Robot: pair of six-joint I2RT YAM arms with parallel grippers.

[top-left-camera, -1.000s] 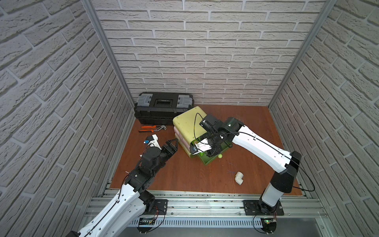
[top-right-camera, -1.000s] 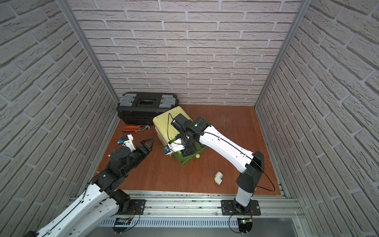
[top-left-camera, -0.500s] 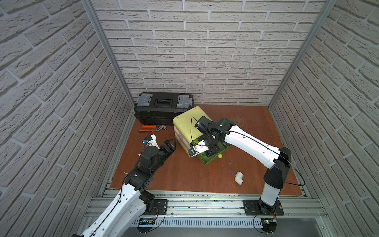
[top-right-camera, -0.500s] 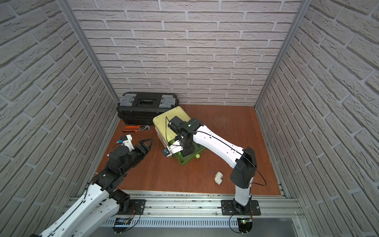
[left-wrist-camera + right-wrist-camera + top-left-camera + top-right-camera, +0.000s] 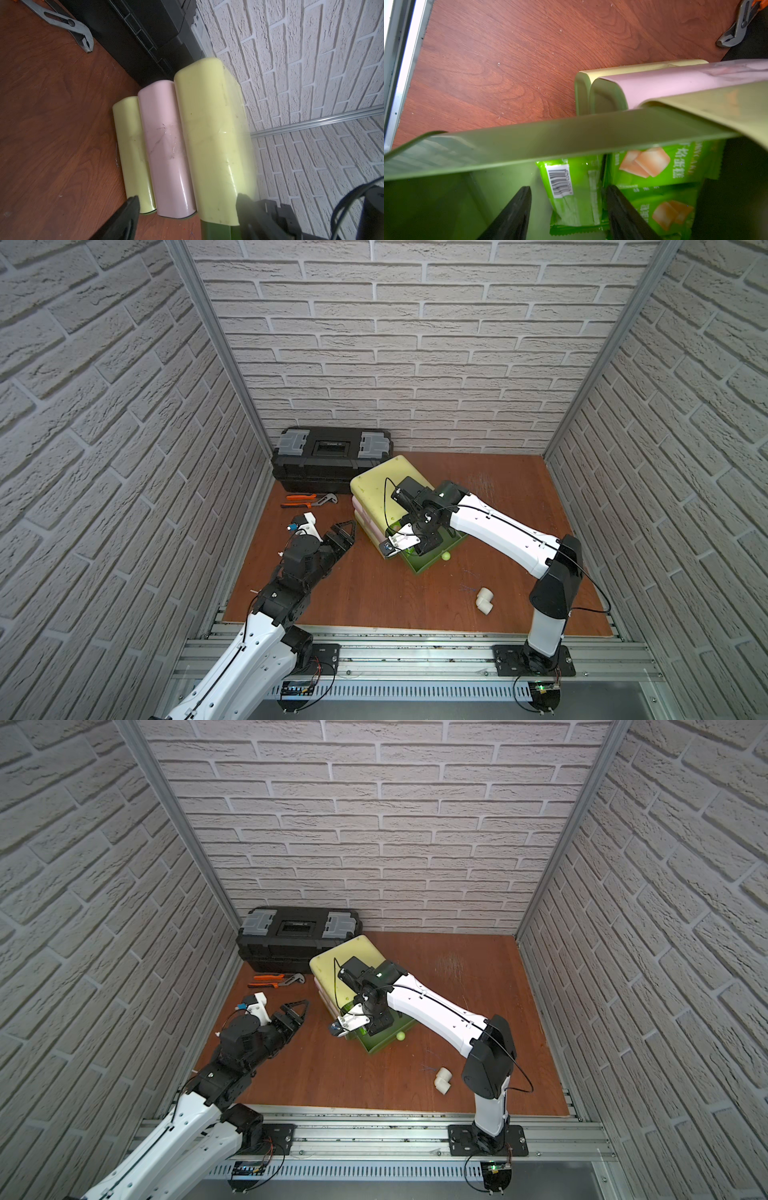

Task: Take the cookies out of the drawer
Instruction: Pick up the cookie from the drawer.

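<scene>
A three-drawer unit [image 5: 380, 489] stands mid-floor with its top green drawer [image 5: 432, 563] pulled out. Inside lie bright green cookies: one packet with a barcode [image 5: 571, 191] and two more beside it [image 5: 660, 164] [image 5: 664, 212]. My right gripper [image 5: 568, 193] is down in the drawer, open, its black fingers [image 5: 517, 212] either side of the barcode packet, with a gap on one side. In both top views the right gripper [image 5: 417, 551] [image 5: 372, 1028] mostly hides the drawer's contents. My left gripper [image 5: 347, 529] [image 5: 187, 199] hangs open and empty, left of the unit.
A black toolbox [image 5: 332, 458] sits at the back wall with orange-handled pliers [image 5: 309, 499] in front of it. A white pipe elbow [image 5: 484, 599] lies on the wooden floor at front right. The drawer's round green knob [image 5: 446, 556] faces forward. Brick walls close three sides.
My right gripper has shifted left and dropped deeper into the open drawer, and its jaws have narrowed around the barcode packet. The left arm has barely moved.
</scene>
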